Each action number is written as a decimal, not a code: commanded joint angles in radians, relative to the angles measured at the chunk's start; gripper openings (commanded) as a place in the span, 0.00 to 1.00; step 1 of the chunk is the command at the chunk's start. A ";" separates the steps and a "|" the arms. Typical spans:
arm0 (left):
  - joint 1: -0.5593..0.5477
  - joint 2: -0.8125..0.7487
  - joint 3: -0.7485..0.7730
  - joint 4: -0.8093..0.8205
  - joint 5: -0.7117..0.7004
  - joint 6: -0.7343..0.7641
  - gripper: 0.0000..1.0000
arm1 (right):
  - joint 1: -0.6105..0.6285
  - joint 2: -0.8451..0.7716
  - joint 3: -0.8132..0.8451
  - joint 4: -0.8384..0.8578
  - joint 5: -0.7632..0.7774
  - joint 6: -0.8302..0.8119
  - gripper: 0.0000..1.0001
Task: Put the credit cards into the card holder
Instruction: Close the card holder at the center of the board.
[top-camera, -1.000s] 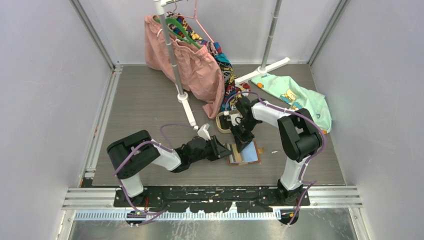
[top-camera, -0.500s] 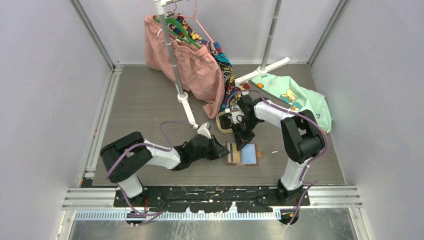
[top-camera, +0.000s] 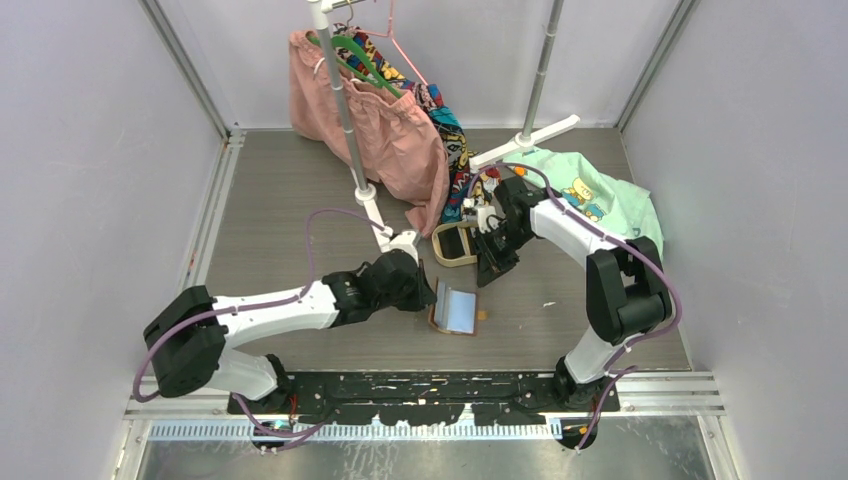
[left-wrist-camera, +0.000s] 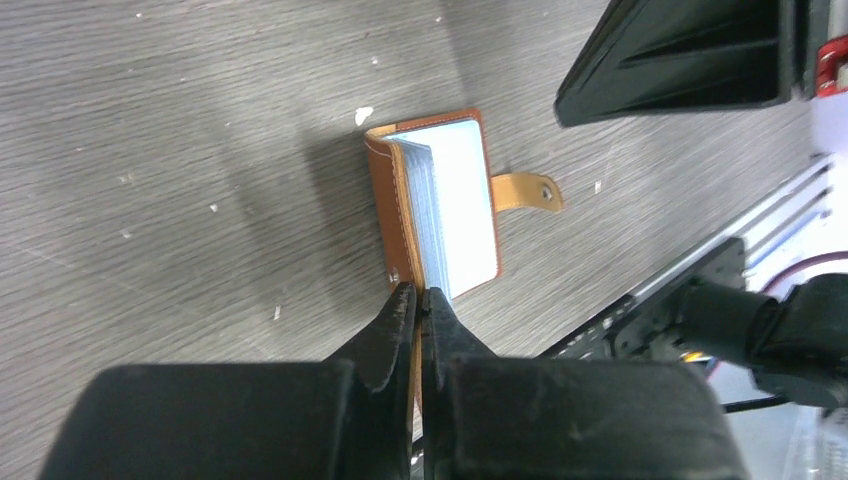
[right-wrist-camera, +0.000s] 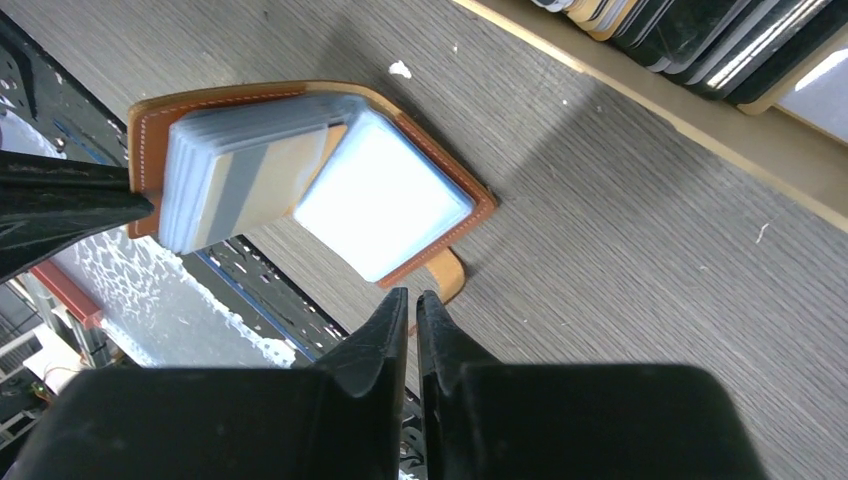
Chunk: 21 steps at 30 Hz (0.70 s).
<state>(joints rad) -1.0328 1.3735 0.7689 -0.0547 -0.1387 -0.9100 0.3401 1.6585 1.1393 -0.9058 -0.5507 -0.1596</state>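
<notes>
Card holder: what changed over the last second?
The left gripper, pinching the card holder by its cover, dragged it left and tipped that half up. The right gripper, shut and empty, drew back toward the tray. Tray and clothes stayed put.

This is a robotics lab test cell. Bare pale walls (top-camera: 90, 200) and aluminium rails (top-camera: 203, 245) box in a grey wood-grain surface (top-camera: 280, 200). The cable-draped left arm (top-camera: 270, 308) and right arm (top-camera: 570, 228) are bolted to a black base plate (top-camera: 420, 388) at the surface's near edge. A pink garment (top-camera: 390, 140) hangs on a white pole stand (top-camera: 345, 110).
</notes>
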 joint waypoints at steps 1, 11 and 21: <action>-0.002 0.009 0.116 -0.176 -0.005 0.102 0.00 | -0.006 -0.009 0.025 0.005 0.021 -0.010 0.15; -0.042 0.238 0.373 -0.286 0.075 0.159 0.00 | -0.112 -0.052 0.029 -0.005 -0.082 -0.013 0.17; -0.086 0.473 0.437 -0.098 0.289 0.077 0.21 | -0.208 -0.157 0.038 -0.060 -0.256 -0.129 0.20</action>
<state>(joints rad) -1.1118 1.7947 1.2026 -0.2493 0.0299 -0.7990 0.1703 1.5990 1.1393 -0.9226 -0.6807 -0.2008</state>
